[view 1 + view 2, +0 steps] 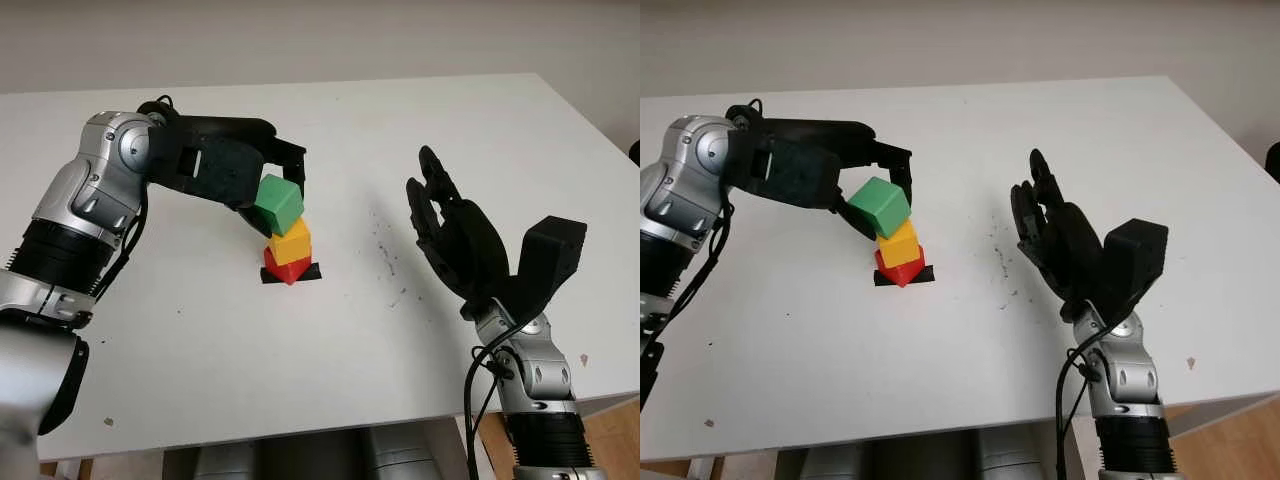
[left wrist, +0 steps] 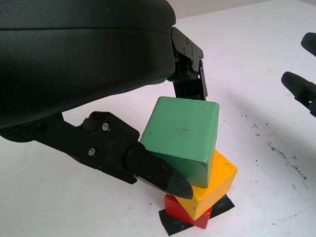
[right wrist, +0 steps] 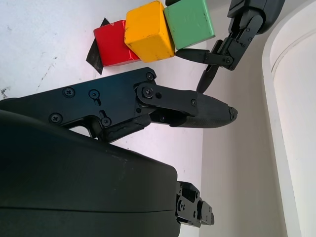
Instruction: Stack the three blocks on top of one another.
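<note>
A red block (image 1: pixel 281 267) sits on a black tape mark (image 1: pixel 291 274) near the table's middle, with a yellow block (image 1: pixel 291 241) on top of it. My left hand (image 1: pixel 272 195) is shut on a green block (image 1: pixel 279 203), which is tilted and touches the yellow block's top. In the left wrist view the green block (image 2: pixel 183 136) lies between the black fingers (image 2: pixel 153 170), over the yellow block (image 2: pixel 217 185) and the red block (image 2: pixel 185 213). My right hand (image 1: pixel 445 225) is raised to the right of the stack, open.
The white table (image 1: pixel 200 340) has dark specks (image 1: pixel 385 255) between the stack and my right hand. Its far edge meets a pale wall. The table's far right corner (image 1: pixel 610 400) lies beyond my right arm.
</note>
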Robot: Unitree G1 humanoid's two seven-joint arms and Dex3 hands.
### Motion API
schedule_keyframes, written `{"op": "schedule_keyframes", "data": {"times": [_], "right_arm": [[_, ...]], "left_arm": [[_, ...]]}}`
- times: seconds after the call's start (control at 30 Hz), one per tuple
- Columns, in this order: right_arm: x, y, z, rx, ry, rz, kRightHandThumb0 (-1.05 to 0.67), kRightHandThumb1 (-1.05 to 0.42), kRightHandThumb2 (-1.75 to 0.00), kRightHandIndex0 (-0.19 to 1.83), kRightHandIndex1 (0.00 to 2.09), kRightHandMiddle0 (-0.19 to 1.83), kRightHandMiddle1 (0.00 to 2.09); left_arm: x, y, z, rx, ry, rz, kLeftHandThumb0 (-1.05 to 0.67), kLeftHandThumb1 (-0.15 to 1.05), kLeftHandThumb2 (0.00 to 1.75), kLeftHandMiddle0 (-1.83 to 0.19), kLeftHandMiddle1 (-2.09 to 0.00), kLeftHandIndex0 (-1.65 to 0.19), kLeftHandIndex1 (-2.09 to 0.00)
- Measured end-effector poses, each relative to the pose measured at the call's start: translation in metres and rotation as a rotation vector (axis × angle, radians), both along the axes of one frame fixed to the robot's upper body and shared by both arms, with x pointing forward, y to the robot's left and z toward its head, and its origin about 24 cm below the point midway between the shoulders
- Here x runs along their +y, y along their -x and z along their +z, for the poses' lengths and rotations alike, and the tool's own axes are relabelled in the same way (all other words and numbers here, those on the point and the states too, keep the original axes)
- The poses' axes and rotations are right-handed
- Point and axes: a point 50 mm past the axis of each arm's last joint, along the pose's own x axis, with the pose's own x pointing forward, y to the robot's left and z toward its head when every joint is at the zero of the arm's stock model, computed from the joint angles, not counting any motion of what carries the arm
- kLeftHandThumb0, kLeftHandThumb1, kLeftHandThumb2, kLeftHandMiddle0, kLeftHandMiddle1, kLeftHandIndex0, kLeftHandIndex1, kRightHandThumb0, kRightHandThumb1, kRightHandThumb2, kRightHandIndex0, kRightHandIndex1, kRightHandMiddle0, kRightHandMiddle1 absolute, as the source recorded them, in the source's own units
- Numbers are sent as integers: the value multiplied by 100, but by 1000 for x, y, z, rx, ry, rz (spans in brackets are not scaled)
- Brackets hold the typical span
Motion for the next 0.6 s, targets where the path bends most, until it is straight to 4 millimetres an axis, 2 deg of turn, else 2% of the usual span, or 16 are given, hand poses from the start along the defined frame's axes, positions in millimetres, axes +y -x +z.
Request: {"op": "schedule_keyframes", "data": {"times": [0.03, 0.1, 0.27, 0.4, 0.6], "right_arm": [[0, 0, 0, 0, 0, 0, -70, -105, -54, -18, 5, -17, 5], [0, 0, 0, -1, 0, 1, -70, -105, -54, -18, 5, -17, 5], [0, 0, 0, -2, 5, 0, -70, -105, -56, -18, 5, -17, 5], [0, 0, 0, -2, 6, -1, -71, -105, -55, -17, 6, -16, 6], [0, 0, 0, -2, 8, -3, -70, -105, -55, -17, 6, -16, 5]], "left_arm": [[0, 0, 0, 4, 0, 3, -53, 93, 5, 0, -4, -34, -95], [0, 0, 1, 5, 0, 6, -56, 92, 5, 4, -5, -35, -71], [0, 0, 1, 16, 0, 0, -57, 92, 5, 11, -5, -30, -30], [0, 0, 0, 25, 7, -9, -54, 92, 5, 14, -5, -25, -16], [0, 0, 0, 43, 8, -14, -56, 91, 5, 19, -3, -19, -9]]}}
